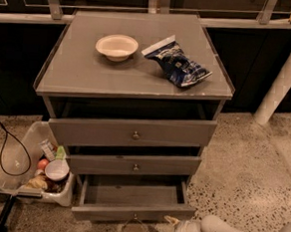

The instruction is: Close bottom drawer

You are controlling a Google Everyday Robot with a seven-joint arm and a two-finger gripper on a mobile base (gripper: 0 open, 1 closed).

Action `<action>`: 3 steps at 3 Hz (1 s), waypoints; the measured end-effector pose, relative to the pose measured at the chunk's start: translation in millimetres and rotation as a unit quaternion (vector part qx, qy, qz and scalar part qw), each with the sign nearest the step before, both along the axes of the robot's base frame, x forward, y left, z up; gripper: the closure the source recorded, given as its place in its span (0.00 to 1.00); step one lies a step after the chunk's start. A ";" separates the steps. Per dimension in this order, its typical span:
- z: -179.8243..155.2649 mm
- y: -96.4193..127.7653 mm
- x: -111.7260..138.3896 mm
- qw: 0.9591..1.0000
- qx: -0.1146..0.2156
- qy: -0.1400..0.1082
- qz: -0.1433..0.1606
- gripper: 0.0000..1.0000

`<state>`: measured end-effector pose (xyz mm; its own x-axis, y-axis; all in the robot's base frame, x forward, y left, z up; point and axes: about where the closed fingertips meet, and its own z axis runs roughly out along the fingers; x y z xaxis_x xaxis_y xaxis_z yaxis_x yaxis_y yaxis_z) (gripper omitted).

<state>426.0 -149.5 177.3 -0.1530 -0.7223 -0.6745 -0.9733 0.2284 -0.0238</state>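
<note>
grey flat-fronted bottom drawer (110,210); tool (171,223) just beside.

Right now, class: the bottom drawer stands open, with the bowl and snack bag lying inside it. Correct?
No. The camera view shows the bowl and snack bag on the cabinet top. The bottom drawer does stand open; the gripper is by its front, lower right.

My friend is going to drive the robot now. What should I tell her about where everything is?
Gripper: down near the floor, by the right end of the bottom drawer front. I can't tell if it touches.
Bottom drawer: pulled out of the grey cabinet, knob facing front.
Done: drawer not closed yet.
Left: push the front in until it sits flush under the middle drawer.
</note>
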 end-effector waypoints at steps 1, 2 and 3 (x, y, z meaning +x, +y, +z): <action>1.4 2.1 45.2 1.000 -0.003 -0.025 0.006 0.42; 3.4 0.8 120.5 0.999 -0.017 -0.047 0.007 0.66; 4.1 0.0 126.4 0.999 -0.019 -0.049 0.005 0.89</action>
<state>552.5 -149.5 181.3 -0.0795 -0.7491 -0.6577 -0.9681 0.2154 -0.1283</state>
